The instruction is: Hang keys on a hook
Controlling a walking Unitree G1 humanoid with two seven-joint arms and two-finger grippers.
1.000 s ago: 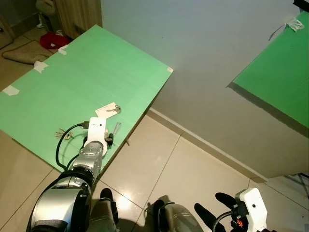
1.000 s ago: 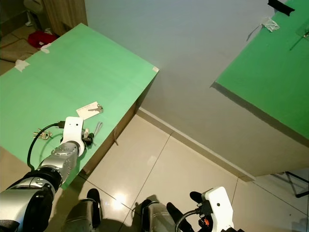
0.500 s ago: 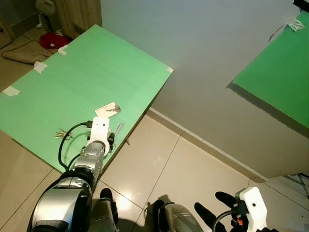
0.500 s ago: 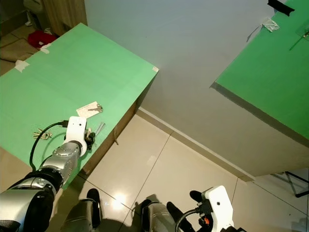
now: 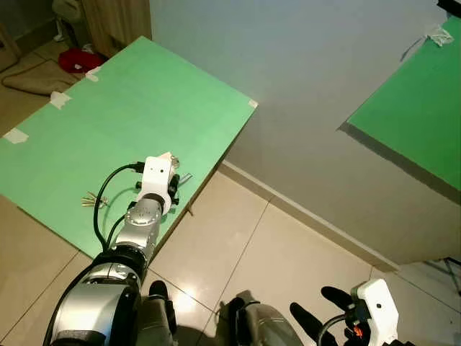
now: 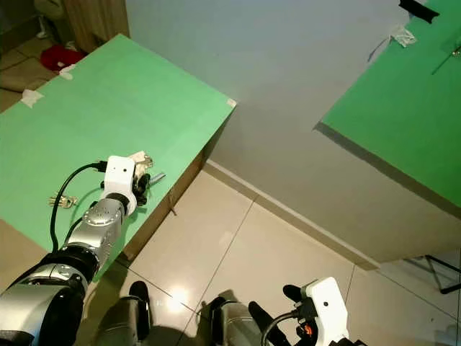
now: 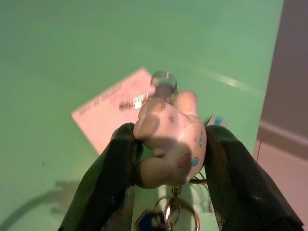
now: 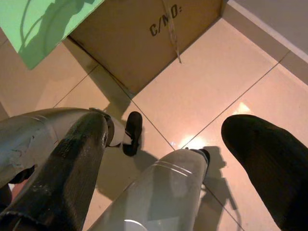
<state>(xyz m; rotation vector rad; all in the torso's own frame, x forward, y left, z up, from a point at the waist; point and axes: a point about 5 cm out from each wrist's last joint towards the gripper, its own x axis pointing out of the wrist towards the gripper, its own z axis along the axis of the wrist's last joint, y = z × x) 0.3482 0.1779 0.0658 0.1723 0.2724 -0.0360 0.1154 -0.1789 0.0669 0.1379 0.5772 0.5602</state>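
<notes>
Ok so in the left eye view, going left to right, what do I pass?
White tape strip → loose bunch of keys on the green surface → left gripper holding the keychain → right gripper low over the floor tiles → green board on the wall.

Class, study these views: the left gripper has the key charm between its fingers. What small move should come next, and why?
Probably lift straight up: the left gripper is shut on the pale charm, its key ring dangling low over the green surface and white card.

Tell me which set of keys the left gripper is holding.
The left gripper holds the set with the pale figurine; the other keys lie on the green surface.
</notes>
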